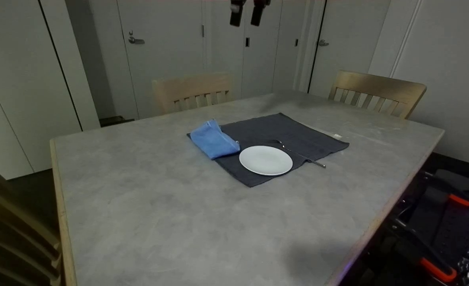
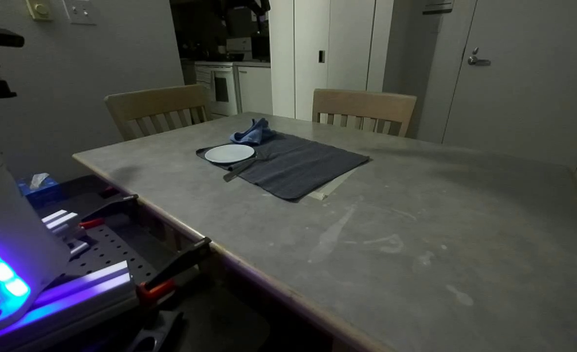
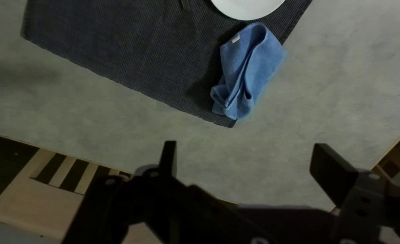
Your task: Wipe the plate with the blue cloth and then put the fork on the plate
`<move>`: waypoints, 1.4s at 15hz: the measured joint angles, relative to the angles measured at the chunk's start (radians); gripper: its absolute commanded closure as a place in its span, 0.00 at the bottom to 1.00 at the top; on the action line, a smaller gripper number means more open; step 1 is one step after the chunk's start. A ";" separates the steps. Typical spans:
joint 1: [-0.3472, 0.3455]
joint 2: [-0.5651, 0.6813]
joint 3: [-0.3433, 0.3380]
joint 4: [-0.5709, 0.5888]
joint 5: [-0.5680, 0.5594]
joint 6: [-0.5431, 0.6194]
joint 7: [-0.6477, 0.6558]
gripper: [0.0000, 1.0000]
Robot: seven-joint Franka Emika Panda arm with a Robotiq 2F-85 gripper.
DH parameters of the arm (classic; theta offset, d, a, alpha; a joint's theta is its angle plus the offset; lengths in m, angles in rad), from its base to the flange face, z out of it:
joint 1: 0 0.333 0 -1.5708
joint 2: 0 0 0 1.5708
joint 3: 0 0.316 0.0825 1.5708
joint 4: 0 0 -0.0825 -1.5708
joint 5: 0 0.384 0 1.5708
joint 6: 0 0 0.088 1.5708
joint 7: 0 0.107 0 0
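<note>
In an exterior view my gripper (image 1: 246, 20) hangs high at the top, its jaws wide apart. Below it stretches the grey desk (image 1: 159, 206), with a dark grey placemat (image 1: 274, 127) on it. The blue cloth (image 1: 214, 141) lies rumpled over one corner of the placemat and partly out on the desk. The white plate (image 1: 266, 160) sits just beside the cloth, on the placemat near its edge. Along another side of the plate lies the fork (image 1: 303, 157), its handle end reaching past the placemat's edge.

In an exterior view, too, my arm's pale base (image 2: 5, 200) glows blue and violet beside the desk. The cloth is bunched into a peak, and the fork lies aslant next to the plate; the light is too poor for me to tell whether those two touch.

In my wrist view the jaws reach in from the bottom, with desk surface showing between them. The cloth lies ahead in loose folds, well apart from both, a small white tag (image 3: 235, 38) at its edge. The plate is cut by the top edge just past the cloth, and a short end of the fork shows on the placemat.
</note>
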 measured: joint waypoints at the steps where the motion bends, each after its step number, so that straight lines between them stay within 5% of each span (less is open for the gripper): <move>1: 0.004 0.039 0.000 0.031 0.000 0.000 -0.011 0.00; 8: 0.019 0.229 0.001 0.129 0.074 -0.073 -0.032 0.00; 14: 0.020 0.344 0.009 0.141 0.190 -0.052 -0.059 0.00; 21: 0.020 0.450 0.009 0.206 0.202 -0.005 -0.059 0.00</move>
